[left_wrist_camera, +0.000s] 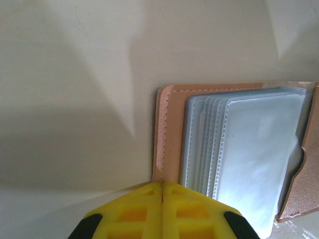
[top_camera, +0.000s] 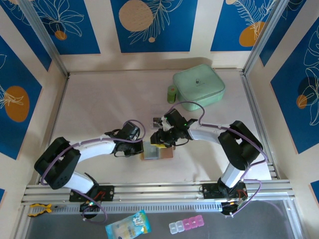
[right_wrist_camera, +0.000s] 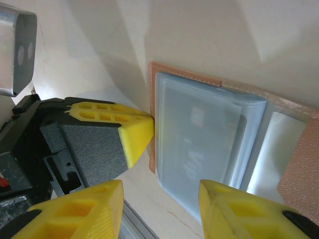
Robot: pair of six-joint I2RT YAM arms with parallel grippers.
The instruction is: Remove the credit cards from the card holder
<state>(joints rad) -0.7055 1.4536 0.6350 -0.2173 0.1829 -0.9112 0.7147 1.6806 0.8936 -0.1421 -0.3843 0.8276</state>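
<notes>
Card holder (top_camera: pixel 157 152) laid open on the counter (top_camera: pixel 99 109), edge touched by shut left fingers (left_wrist_camera: pixel 144 209), right fingers (right_wrist_camera: pixel 84 209) half open w/ nothing held; thin, stiff, slick cards (right_wrist_camera: pixel 197 134) prob best pinched by an edge at the sleeve (left_wrist_camera: pixel 259 144) mouth.

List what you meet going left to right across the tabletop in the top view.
left gripper → card holder → mint-green zip pouch
</notes>
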